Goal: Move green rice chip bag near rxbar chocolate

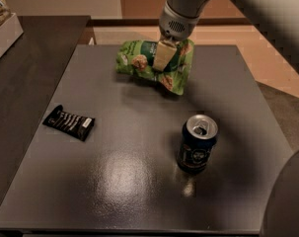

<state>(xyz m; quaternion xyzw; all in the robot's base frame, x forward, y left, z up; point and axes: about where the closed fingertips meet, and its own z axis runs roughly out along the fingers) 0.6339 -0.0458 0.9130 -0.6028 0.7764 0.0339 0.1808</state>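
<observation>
i see the gripper (164, 57) clamped on the green rice chip bag (135, 59) over the far middle of the dark table (114, 181). the rxbar chocolate (68, 123) lies flat by the left edge, well apart from the bag. a blue drink can (197, 144) stands upright at right.

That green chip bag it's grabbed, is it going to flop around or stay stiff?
Probably floppy: the green rice chip bag sags crumpled around the gripper pinching its middle at the far side of the table. Likely light, being puffy. Its crinkly film might slip.
</observation>
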